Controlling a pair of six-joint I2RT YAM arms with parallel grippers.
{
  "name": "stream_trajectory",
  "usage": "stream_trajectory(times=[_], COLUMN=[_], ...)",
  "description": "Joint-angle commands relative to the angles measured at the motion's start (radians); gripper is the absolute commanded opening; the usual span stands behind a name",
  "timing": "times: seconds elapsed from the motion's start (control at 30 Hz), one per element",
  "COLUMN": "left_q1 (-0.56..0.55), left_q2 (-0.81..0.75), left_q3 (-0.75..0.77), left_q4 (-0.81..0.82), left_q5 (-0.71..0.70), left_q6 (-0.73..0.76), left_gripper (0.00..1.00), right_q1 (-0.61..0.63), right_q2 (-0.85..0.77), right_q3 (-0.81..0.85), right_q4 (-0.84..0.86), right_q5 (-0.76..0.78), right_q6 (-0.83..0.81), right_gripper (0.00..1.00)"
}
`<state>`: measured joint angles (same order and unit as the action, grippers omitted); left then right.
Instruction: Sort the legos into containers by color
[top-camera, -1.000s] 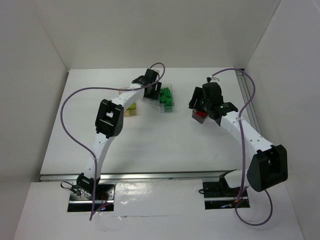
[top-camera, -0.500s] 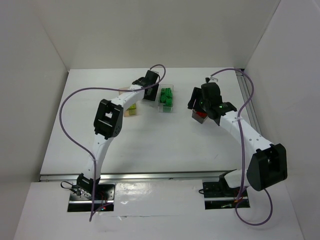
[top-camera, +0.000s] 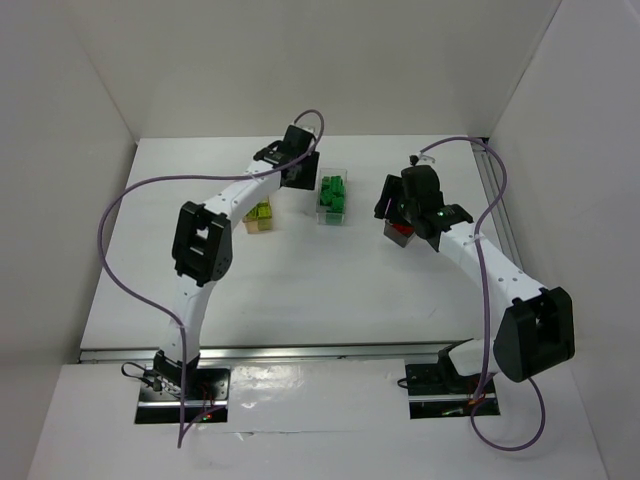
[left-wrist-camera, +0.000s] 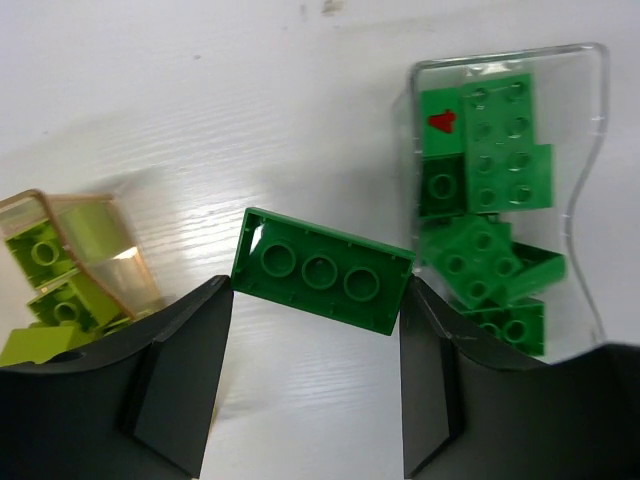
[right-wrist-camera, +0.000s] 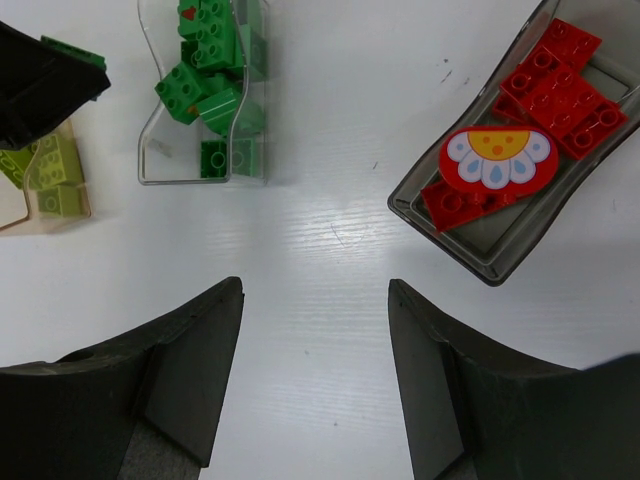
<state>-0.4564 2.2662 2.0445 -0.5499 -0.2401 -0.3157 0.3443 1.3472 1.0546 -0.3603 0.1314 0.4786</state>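
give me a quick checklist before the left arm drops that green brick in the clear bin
1. Grip of the left gripper on the green brick: ok, it spans between both fingers.
2. Brick above the clear bin: not ok, it hangs over the table between that bin and the orange-tan bin.
3. Only green in the clear bin: ok, only green bricks show in it, one with a small red mark.
4. Room left in that bin: cannot tell, bricks are piled and depth is unclear.
5. Path free of the right gripper: ok, open, empty, over the table apart from the clear bin.
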Motion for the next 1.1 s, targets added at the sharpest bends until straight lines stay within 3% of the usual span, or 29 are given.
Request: stream_trajectory(times=[0.0,0.17,0.4,0.43,0.53,0.63,0.87,0.93,1.0,1.03,1.07], left_q1=[-0.040,-0.059,-0.068,-0.068,-0.068,-0.068,-0.077,-0.087,-0.087,-0.087,-0.087], left_q2=[-0.004,0.114,0.160,0.174,0.185,0.196,0.112,0.040,-0.017,-0.046,-0.109], left_q3=[0.055,0.195,0.244,0.253,0.279,0.290,0.237,0.198,0.172,0.146,0.134], left_q4=[0.008,0.018,0.065,0.065,0.065,0.065,0.076,0.076,0.076,0.076,0.076], left_q5=[0.071,0.104,0.114,0.114,0.104,0.117,0.139,0.139,0.130,0.130,0.115], left_q6=[-0.049,-0.071,-0.082,-0.082,-0.082,-0.082,-0.091,-0.091,-0.091,-0.091,-0.091], left_gripper=[0.54,0.54,0.56,0.58,0.82,1.00,1.00,1.00,1.00,1.00,1.00], right_q1=[0.009,0.009,0.009,0.009,0.009,0.009,0.009,0.009,0.009,0.009,0.009], right_q2=[0.001,-0.008,-0.017,-0.017,-0.017,-0.017,-0.026,-0.026,-0.017,-0.017,-0.008], right_q3=[0.041,0.041,0.030,0.030,0.030,0.039,0.039,0.039,0.039,0.053,0.073], right_q4=[0.017,0.007,-0.012,-0.012,-0.012,-0.012,-0.012,-0.025,-0.048,-0.064,-0.084], right_q5=[0.010,0.030,0.040,0.049,0.050,0.050,0.050,0.059,0.080,0.127,0.157], right_q6=[0.006,0.006,-0.003,-0.003,-0.003,-0.003,-0.003,-0.003,-0.003,0.011,0.011], right_gripper=[0.67,0.67,0.67,0.67,0.67,0.67,0.67,0.73,0.94,1.00,1.00])
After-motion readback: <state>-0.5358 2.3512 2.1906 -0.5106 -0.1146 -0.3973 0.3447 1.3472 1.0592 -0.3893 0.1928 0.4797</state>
